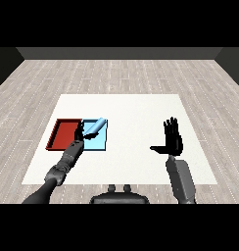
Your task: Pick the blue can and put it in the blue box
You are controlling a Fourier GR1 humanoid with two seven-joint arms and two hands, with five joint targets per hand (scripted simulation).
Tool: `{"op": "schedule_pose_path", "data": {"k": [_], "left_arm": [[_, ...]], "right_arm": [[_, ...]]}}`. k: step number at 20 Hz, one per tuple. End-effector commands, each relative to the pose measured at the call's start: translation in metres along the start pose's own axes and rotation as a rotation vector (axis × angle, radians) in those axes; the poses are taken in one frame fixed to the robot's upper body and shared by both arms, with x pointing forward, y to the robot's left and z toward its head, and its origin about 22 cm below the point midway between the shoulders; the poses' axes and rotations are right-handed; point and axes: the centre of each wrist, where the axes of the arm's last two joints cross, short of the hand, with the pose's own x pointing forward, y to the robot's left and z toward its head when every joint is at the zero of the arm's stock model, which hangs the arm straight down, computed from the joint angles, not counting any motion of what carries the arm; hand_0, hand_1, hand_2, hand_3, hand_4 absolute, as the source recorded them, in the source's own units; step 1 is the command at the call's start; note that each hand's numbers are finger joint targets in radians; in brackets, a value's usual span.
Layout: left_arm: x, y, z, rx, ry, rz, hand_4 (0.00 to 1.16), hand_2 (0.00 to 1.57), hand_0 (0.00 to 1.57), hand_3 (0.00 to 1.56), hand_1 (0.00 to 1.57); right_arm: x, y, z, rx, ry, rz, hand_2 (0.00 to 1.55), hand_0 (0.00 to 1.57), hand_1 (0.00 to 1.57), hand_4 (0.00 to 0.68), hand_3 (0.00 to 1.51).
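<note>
Over light blue tray (98, 144): left robot hand (80, 132) grips tilted blue can (94, 128); right robot hand (172, 137) open.

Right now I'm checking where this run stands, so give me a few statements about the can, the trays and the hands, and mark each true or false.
1. The blue can is tilted over the light blue tray. True.
2. The left hand is at the blue can. True.
3. The right hand holds a can. False: its fingers are straight and it holds nothing.
4. The red tray lies to the right of the light blue tray. False: it lies to its left, side by side with it.
5. The right hand is over the trays. False: it is over the white table, well to their right.
</note>
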Motion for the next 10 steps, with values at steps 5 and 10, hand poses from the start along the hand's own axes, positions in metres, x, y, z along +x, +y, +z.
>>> {"op": "schedule_pose_path", "data": {"k": [5,10], "left_arm": [[0.022,-0.001,0.01,-0.047,-0.501,0.302,0.0,0.0,0.0,0.0,0.0],[0.018,-0.007,0.043,-0.131,-0.658,0.462,0.0,0.0,0.0,0.0,0.0]], "right_arm": [[0.001,0.013,0.006,0.015,0.012,-0.008,0.0,0.0,0.0,0.0,0.0],[0.002,-0.004,0.004,0.032,0.049,0.056,0.0,0.0,0.0,0.0,0.0]]}}
